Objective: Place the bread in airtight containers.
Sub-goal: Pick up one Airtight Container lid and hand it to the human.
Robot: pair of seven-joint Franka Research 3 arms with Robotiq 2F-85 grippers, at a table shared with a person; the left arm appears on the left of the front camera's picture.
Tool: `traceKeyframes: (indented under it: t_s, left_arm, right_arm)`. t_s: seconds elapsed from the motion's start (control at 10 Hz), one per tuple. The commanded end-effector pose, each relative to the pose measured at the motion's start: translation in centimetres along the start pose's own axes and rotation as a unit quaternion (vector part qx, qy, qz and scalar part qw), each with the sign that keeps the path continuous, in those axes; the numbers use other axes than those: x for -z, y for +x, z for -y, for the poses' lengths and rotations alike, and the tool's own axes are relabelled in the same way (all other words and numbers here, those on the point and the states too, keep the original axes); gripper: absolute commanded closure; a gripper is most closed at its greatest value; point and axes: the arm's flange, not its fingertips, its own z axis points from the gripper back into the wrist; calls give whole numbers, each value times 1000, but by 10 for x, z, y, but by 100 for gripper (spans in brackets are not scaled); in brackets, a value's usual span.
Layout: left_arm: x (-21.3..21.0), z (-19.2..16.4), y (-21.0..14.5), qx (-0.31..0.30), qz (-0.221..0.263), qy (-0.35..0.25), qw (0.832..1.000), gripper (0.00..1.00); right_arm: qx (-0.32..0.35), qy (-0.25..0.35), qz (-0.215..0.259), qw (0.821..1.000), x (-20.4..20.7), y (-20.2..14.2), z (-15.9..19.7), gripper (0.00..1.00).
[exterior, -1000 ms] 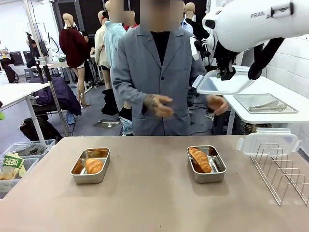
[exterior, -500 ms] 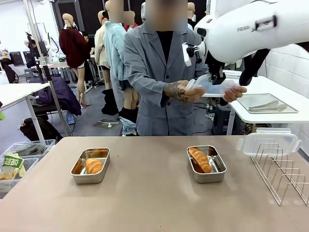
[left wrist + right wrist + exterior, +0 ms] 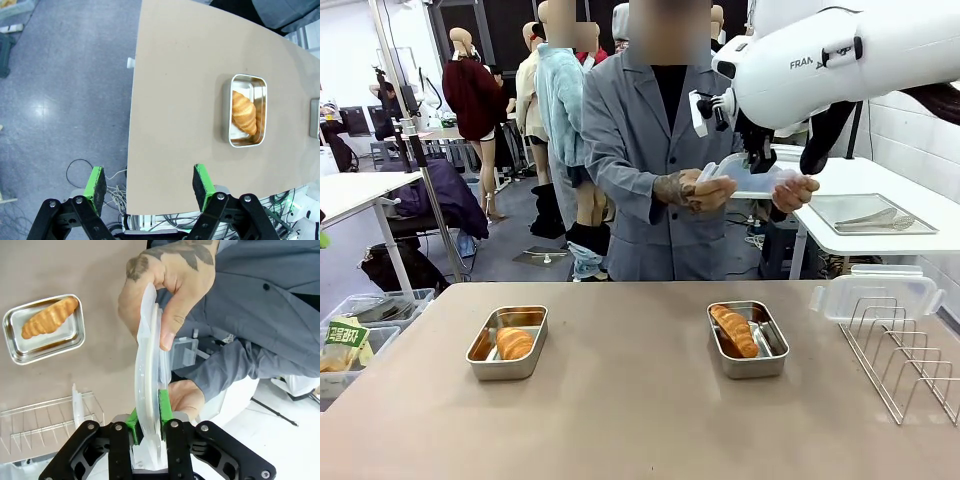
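Note:
Two steel airtight containers sit open on the table, each with one golden croissant of bread inside: the left container (image 3: 507, 342) with its croissant (image 3: 514, 343), and the right container (image 3: 748, 339) with its croissant (image 3: 733, 330). High above the far edge, my right gripper (image 3: 757, 160) is shut on a clear lid (image 3: 750, 178), and the person's two hands grip that lid too. In the right wrist view the lid (image 3: 147, 355) stands edge-on between the green pads of my right gripper (image 3: 148, 415), a hand (image 3: 165, 285) pinching its top. My left gripper (image 3: 149, 182) hangs open over the table's near edge, well short of a container (image 3: 246, 111).
A wire rack (image 3: 905, 360) stands at the table's right end with a second clear lid (image 3: 875, 295) leaning on it. Behind, a white side table carries a flat steel tray (image 3: 870, 213). Bare tabletop lies between and in front of the two containers.
My right arm has carried the lid left and slightly down toward the person. The person's hands came up and took hold of the lid. The left gripper has stayed open.

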Motion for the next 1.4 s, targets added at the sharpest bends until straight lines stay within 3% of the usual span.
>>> traceKeyframes:
  t_s: [0.0, 0.2, 0.4, 0.8, 1.0, 1.3]
  left_arm:
    - [-1, -1, -2, 0, 1, 12, 1000, 11]
    - [-1, -1, -2, 0, 1, 12, 1000, 11]
    - [-1, -1, -2, 0, 1, 12, 1000, 11]
    - [-1, -1, -2, 0, 1, 12, 1000, 11]
    - [-1, -1, -2, 0, 1, 12, 1000, 11]
    - [-1, -1, -2, 0, 1, 12, 1000, 11]
  right_arm:
    - [-23, 39, 6, 999, -18, -23, -1, 72]
    - [-27, 145, -4, 989, -30, -57, 6, 35]
    - [-30, 207, -33, 977, -24, -88, 6, 0]
    - [7, 309, -16, 951, 39, -140, -8, 0]
    - [43, 319, -33, 946, 61, -163, -28, 0]
    - [52, 280, -44, 958, 82, -204, -70, 0]
